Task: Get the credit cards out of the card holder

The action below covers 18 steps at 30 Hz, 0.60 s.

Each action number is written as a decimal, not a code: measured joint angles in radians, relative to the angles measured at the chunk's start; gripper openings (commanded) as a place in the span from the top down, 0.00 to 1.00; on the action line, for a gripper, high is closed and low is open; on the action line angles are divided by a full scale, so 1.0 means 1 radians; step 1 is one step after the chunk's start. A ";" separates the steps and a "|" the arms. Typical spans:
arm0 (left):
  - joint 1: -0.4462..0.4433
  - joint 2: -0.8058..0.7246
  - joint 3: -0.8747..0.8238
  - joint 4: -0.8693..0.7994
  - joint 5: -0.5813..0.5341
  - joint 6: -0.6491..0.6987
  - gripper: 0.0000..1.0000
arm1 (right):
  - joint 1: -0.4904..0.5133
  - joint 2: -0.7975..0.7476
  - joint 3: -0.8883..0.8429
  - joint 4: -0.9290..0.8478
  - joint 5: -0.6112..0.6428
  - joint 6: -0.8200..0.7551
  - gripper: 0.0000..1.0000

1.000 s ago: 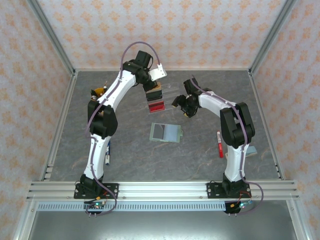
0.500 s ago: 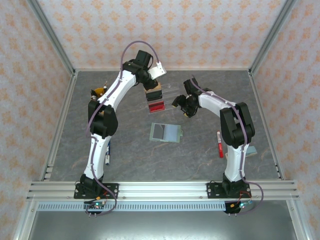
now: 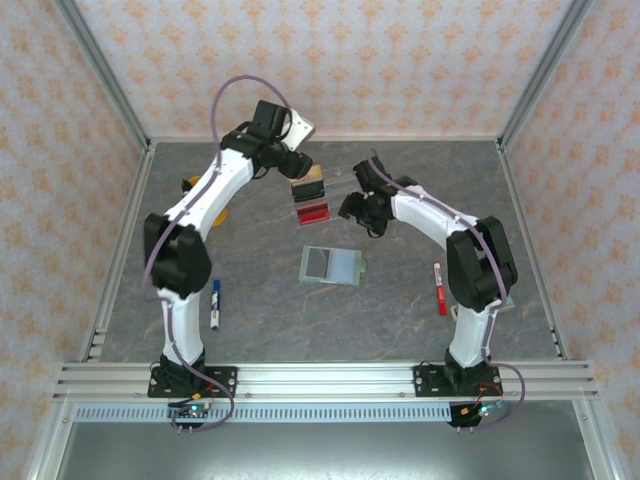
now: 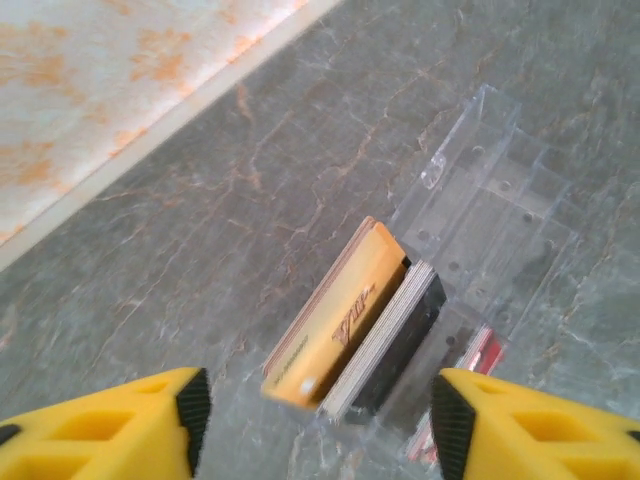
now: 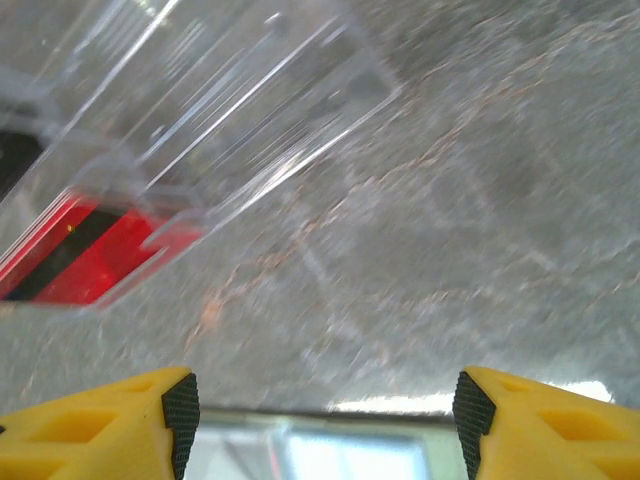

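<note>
Since a second ago the left arm's elbow has swung out toward the table's point(image 3: 270, 335) left edge. The left gripper point(image 3: 297, 166) has let go of the tan-orange card point(image 3: 309, 184) and pulled back a little toward the far left.

Nearest the front edge, a blue marker point(image 3: 214, 305) lies toward the left edge and a red marker point(image 3: 439, 288) toward the right edge, well apart. Between them, near the table's middle, the card holder point(image 3: 332, 265) lies spread open and flat, with no gripper touching it.

Farther back, the right gripper point(image 5: 320, 420) hovers low just right of the clear tray point(image 4: 500, 200). Its yellow fingers point(image 5: 95, 425) are spread wide with only table between them. The red card point(image 5: 90, 255) stands on edge in the tray's nearest compartment.

Behind the red card, the tan-orange card stands on edge in the tray, tilted. The black card point(image 4: 400, 335) stands just beside it, with pale card edges showing between the two.

Toward the far edge, the left gripper hangs above these cards. Its fingers point(image 4: 130, 425) are parted and hold nothing.
</note>
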 measured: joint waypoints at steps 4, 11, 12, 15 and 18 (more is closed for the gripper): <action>0.000 -0.208 -0.244 0.119 -0.074 -0.143 0.17 | 0.106 -0.018 0.000 -0.037 0.048 -0.012 0.30; 0.010 -0.417 -0.574 0.222 -0.207 -0.416 0.00 | 0.232 0.020 0.001 -0.078 0.076 -0.018 0.32; 0.014 -0.437 -0.616 0.226 -0.220 -0.454 0.00 | 0.242 0.035 0.001 -0.079 0.077 -0.018 0.32; 0.024 -0.477 -0.712 0.227 -0.240 -0.552 0.00 | 0.257 0.084 0.001 -0.089 0.078 -0.018 0.33; 0.029 -0.492 -0.768 0.229 -0.236 -0.623 0.00 | 0.257 0.123 0.001 -0.095 0.078 -0.018 0.35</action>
